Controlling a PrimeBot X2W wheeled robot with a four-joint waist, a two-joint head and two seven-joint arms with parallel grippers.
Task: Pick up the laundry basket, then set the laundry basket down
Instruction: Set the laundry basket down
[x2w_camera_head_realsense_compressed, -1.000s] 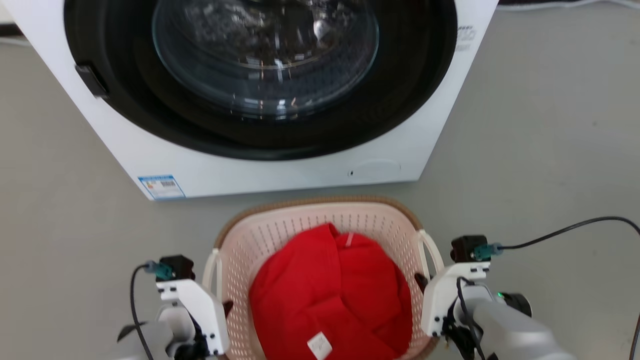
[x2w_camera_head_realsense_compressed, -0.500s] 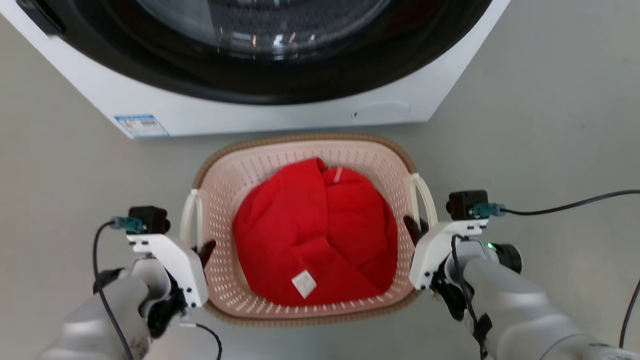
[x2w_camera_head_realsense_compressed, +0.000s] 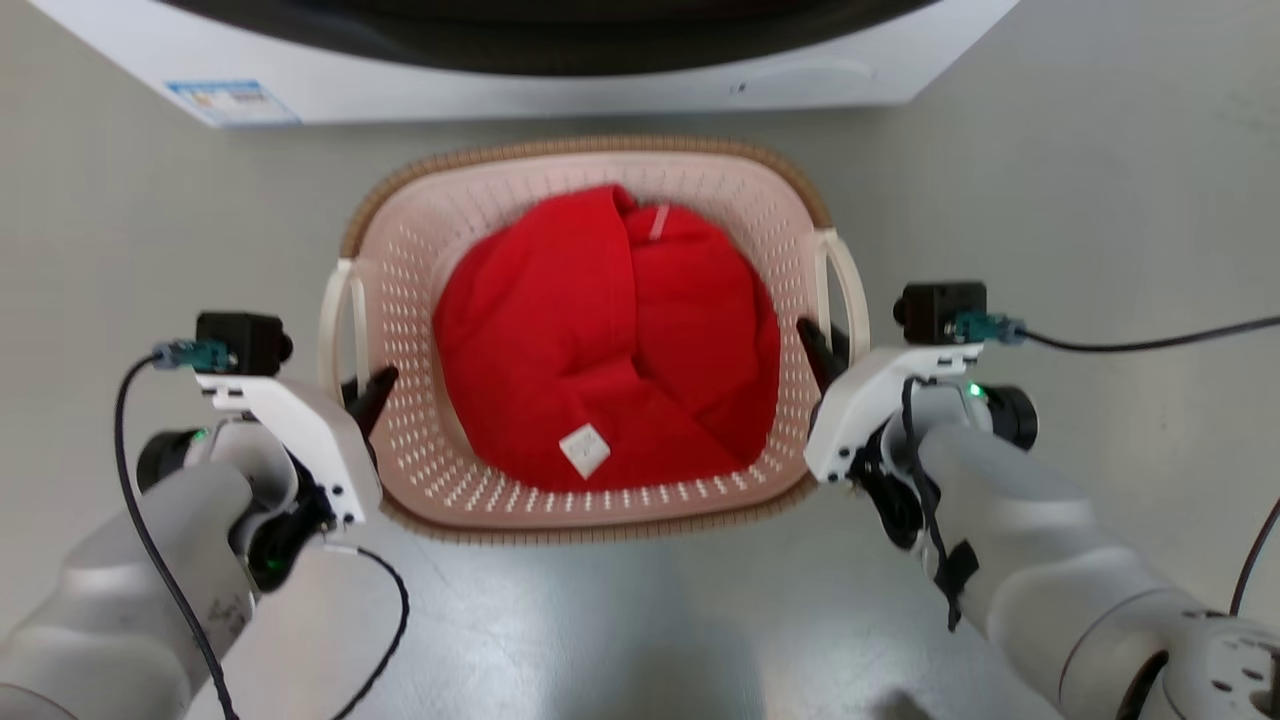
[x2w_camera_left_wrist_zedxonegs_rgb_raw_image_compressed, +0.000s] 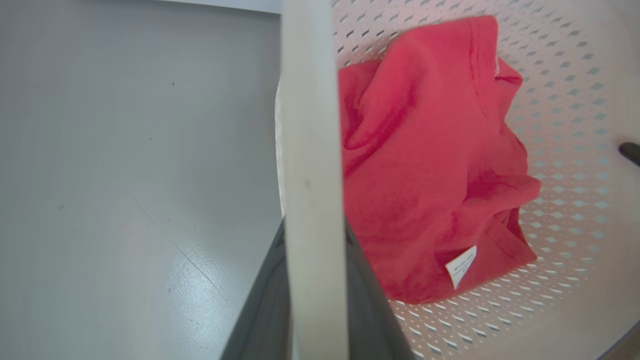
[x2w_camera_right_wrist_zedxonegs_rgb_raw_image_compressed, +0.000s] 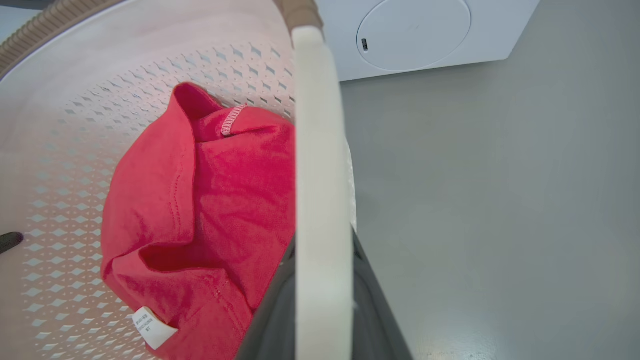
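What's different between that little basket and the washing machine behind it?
The laundry basket is cream-pink and perforated with a brown rim; the washer is smooth white below a dark door. The basket is narrower than the washer's front. The basket is gripped: the left gripper and right gripper each clamp a white side handle; the washer is untouched. Both are pale and lie straight ahead of the robot.

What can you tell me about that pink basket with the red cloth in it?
The laundry basket is cream-pink perforated plastic, a rounded rectangle with a brown woven-look rim and a white loop handle on each side. It is upright before the washer, holding a crumpled red garment. The left gripper and right gripper each clamp one handle.
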